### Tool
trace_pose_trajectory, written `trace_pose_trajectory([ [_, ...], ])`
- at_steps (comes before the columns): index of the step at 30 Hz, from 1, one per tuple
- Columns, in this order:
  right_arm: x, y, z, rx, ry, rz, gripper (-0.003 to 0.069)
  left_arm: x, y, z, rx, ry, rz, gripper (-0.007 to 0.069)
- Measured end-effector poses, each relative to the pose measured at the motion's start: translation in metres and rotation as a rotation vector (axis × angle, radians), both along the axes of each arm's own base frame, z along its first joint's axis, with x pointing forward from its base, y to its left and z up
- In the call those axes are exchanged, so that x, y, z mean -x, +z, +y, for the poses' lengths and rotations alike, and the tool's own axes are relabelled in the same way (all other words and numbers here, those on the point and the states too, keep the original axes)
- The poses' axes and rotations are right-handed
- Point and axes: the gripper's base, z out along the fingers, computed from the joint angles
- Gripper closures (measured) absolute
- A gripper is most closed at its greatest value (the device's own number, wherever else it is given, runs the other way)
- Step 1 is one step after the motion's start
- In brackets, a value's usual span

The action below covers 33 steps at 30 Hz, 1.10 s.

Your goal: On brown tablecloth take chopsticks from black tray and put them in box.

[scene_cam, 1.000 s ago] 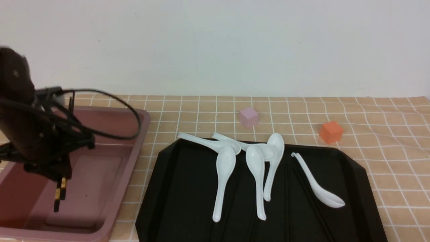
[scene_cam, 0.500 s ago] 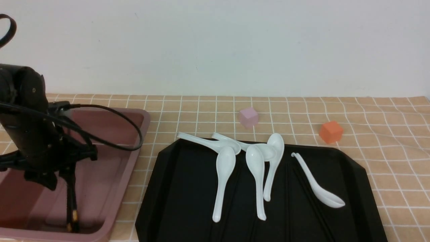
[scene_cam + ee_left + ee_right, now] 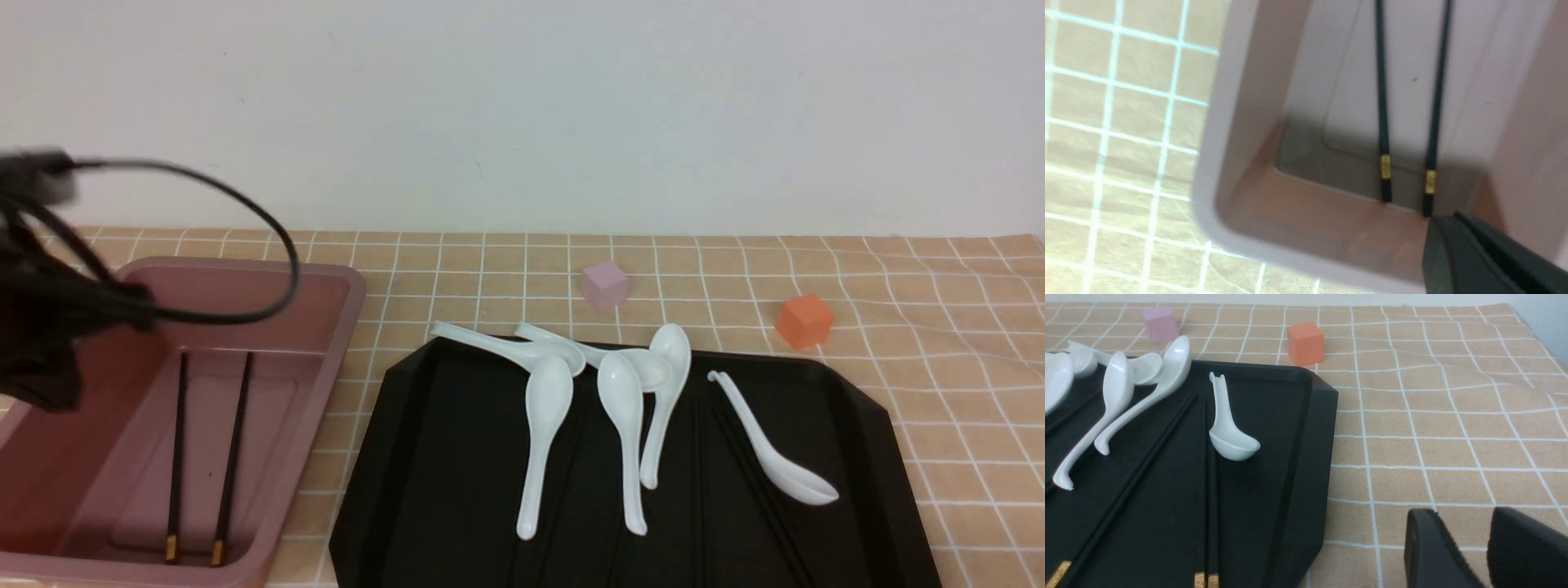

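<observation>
Two black chopsticks [image 3: 234, 441] with gold bands lie flat and apart on the floor of the pink box [image 3: 245, 265]; they also show in the left wrist view [image 3: 1381, 81]. My left arm [image 3: 41, 343] is blurred, raised above the box's left side. My left gripper [image 3: 1455, 214] is empty; its fingers show as one dark mass with no gap, above the box's near end. More chopsticks [image 3: 1213, 522] lie on the black tray [image 3: 441, 457]. My right gripper [image 3: 1464, 511] hovers over the brown tablecloth [image 3: 939, 408] right of the tray, jaws a little apart, empty.
Several white soup spoons [image 3: 543, 425] lie across the tray, some over its far rim. A lilac cube [image 3: 605, 284] and an orange cube [image 3: 804, 320] stand on the cloth behind the tray. A black cable loops above the box.
The left gripper lowered the chopsticks gold end down into the box, let them go and rose away to the left. The chopsticks now lie flat in the box.
</observation>
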Motion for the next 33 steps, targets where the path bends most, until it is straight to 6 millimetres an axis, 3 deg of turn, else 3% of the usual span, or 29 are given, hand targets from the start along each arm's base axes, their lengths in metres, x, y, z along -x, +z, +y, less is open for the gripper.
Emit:
trace_pose_trajectory([
  [2, 0.000, 0.000, 0.000, 0.000, 0.000, 0.000, 0.0419, 0.012, 0.008, 0.000, 0.005, -0.004, -0.032, 0.0637],
  [7, 0.000, 0.000, 0.000, 0.000, 0.000, 0.000, 0.0419, 0.074, 0.018, -0.002, 0.055, -0.025, -0.174, 0.0637],
  [11, 0.000, 0.000, 0.000, 0.000, 0.000, 0.000, 0.0419, 0.128, 0.011, -0.006, 0.122, -0.058, -0.374, 0.0637],
  [19, 0.000, 0.000, 0.000, 0.000, 0.000, 0.000, 0.0419, 0.211, -0.023, -0.008, 0.219, -0.067, -0.777, 0.0637],
  [24, 0.000, 0.000, 0.000, 0.000, 0.000, 0.000, 0.0419, 0.232, -0.042, -0.009, 0.276, -0.065, -0.977, 0.0637],
  [33, 0.000, 0.000, 0.000, 0.000, 0.000, 0.000, 0.0419, 0.233, -0.046, -0.011, 0.328, -0.056, -1.001, 0.0637],
])
